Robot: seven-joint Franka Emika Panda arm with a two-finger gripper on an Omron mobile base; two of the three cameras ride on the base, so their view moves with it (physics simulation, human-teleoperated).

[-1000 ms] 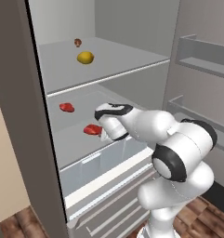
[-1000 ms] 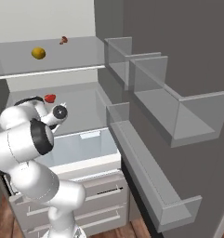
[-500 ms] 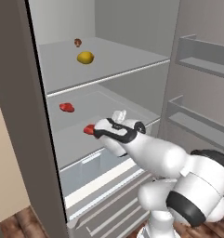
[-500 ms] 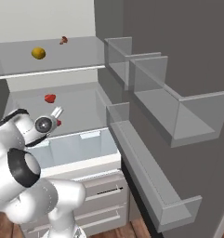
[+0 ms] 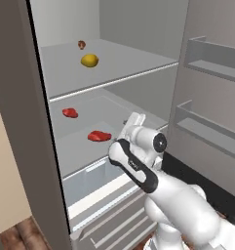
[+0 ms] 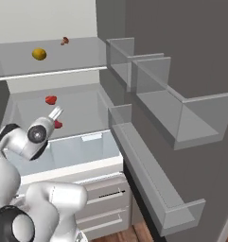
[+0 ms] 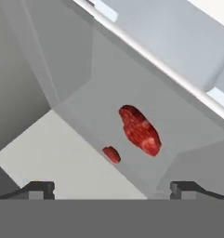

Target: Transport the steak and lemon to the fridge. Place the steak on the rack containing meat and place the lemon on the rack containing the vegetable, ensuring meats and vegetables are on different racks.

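Note:
The fridge [image 5: 21, 127] stands open. Its upper shelf [image 5: 120, 73] holds the yellow lemon [image 5: 89, 60] [image 6: 39, 54], and the tiny brownish-red vegetable [image 5: 81, 44] [image 6: 65, 40] sits behind it. One shelf down, the flat red steak [image 5: 99, 136] [image 7: 140, 130] lies near the front edge, with the smaller red meat lump [image 5: 69, 113] [image 6: 50, 99] [image 7: 112, 154] further back. My gripper [image 5: 136, 119] [image 6: 56, 113] [image 7: 112, 189] hovers just right of the steak, apart from it. It is open and holds nothing.
Clear door ledges [image 5: 209, 66] [image 6: 155, 97] line the open door on the right. A clear bin [image 5: 97, 178] sits under the lower shelf, and pale drawers [image 6: 106, 194] are below that. My own white arm crosses the front of the fridge opening.
The hand has pulled back out and to the right from the steak, which stays lying on the lower shelf. The arm's elbow has swung forward. Lemon, vegetable and meat have not moved.

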